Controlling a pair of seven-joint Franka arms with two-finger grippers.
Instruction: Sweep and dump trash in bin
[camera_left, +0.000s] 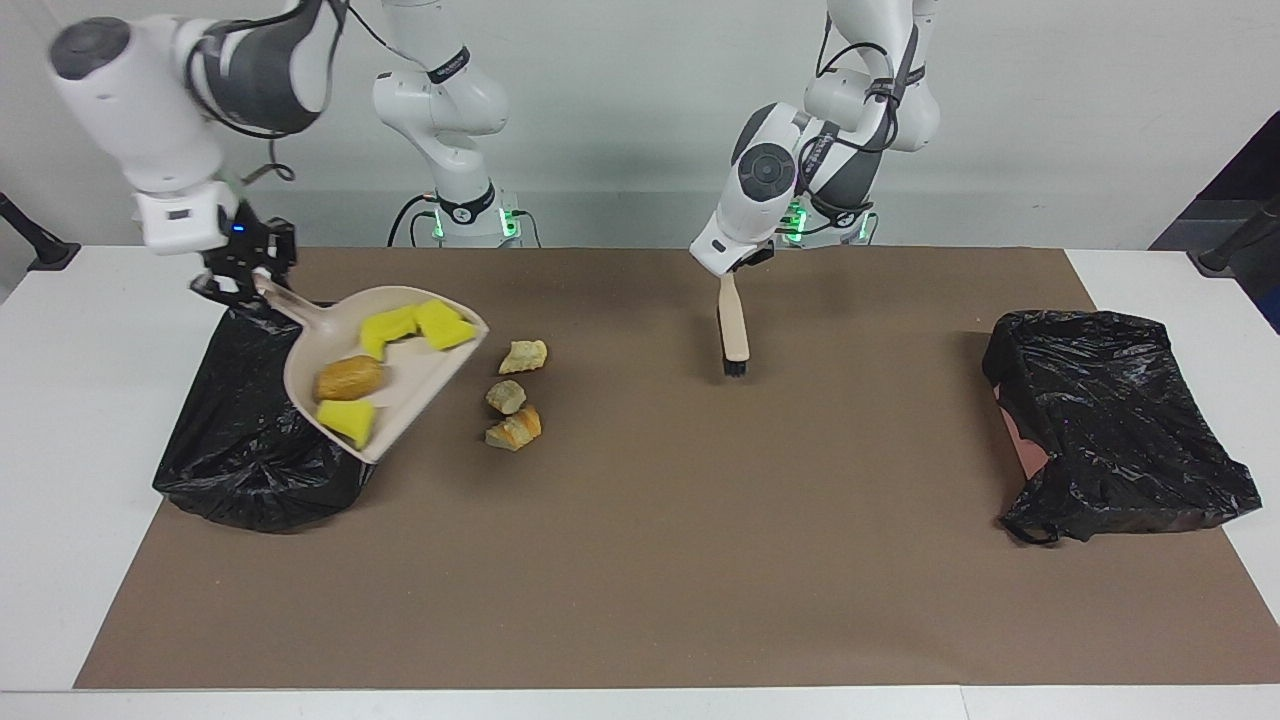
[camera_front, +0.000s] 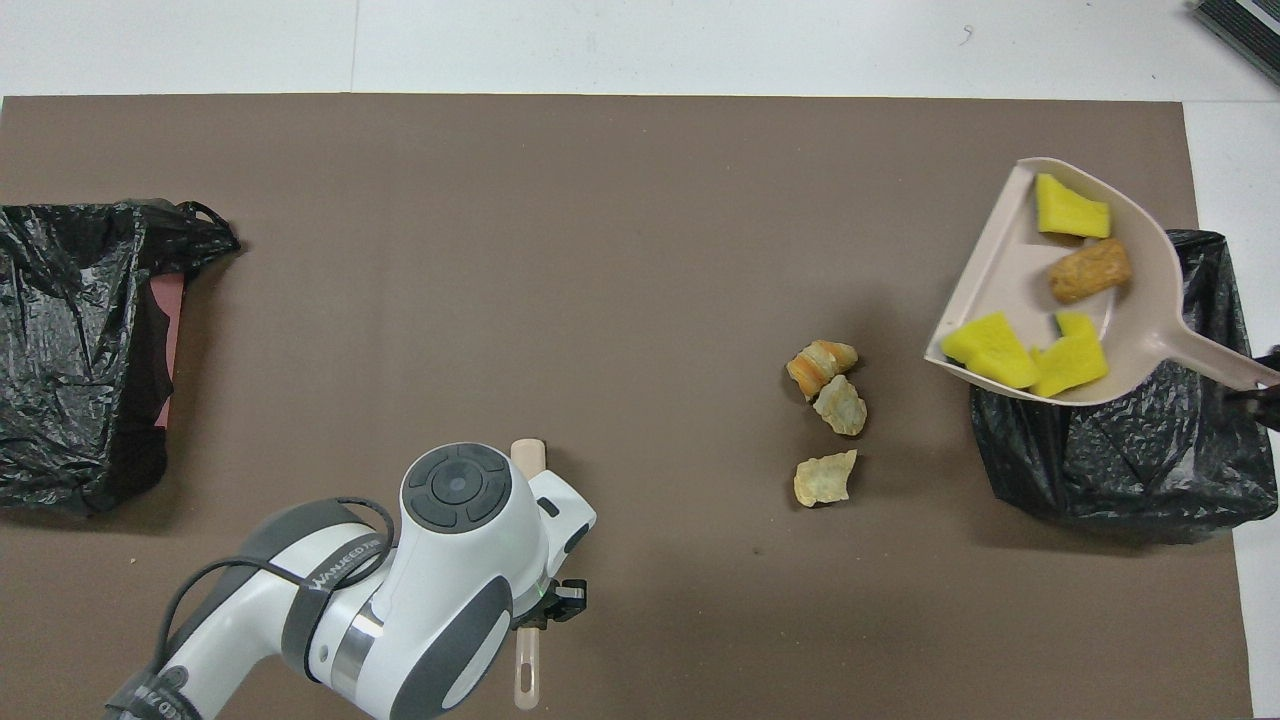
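Both arms raised, right claw and left claw clamped tight

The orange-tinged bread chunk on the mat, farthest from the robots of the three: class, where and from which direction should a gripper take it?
Grip the orange-tinged chunk by its two ends, coming straight down from above. It lies flat and elongated, and its neighbour chunk sits close on the robots' side, so close the fingers on its two ends, probably clear of that neighbour.
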